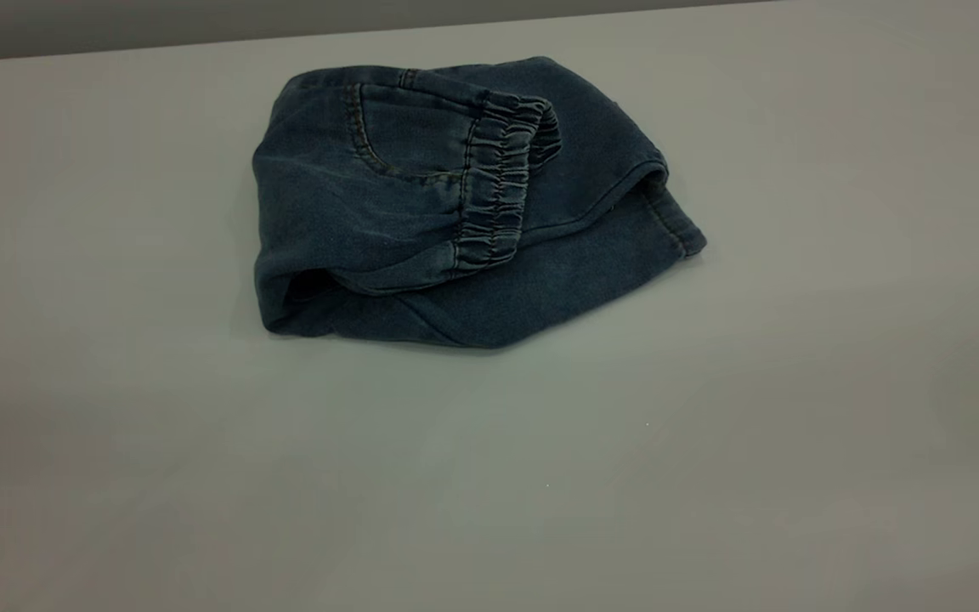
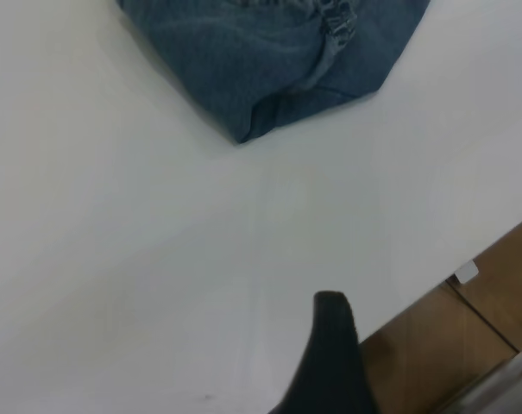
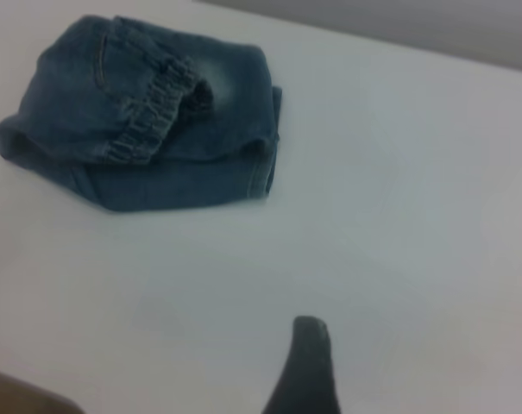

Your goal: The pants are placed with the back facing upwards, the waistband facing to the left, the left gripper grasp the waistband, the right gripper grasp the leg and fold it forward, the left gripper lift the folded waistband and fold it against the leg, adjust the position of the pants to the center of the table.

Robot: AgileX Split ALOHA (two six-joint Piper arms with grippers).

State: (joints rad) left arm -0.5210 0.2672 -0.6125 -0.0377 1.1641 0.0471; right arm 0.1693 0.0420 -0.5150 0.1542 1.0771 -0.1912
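Note:
The pants (image 1: 387, 195) lie folded in a compact bundle on the table (image 1: 200, 476), toward its far side. The elastic waistband (image 1: 498, 195) is folded over and rests on top of the legs, next to a back pocket (image 1: 404, 127). The leg (image 1: 604, 161) with a pale faded patch (image 3: 230, 82) lies over the other one, whose hem (image 1: 681, 234) pokes out at the right. Neither gripper shows in the exterior view. Only a dark tip of my left gripper (image 2: 334, 354) and of my right gripper (image 3: 305, 366) shows in its own wrist view, both well away from the pants (image 2: 269, 60) (image 3: 140, 121).
The table's back edge (image 1: 370, 25) runs just behind the pants. In the left wrist view the table's edge and brown wooden flooring (image 2: 468, 345) lie beside my left gripper. A brown strip (image 3: 10, 397) shows at the table's edge in the right wrist view.

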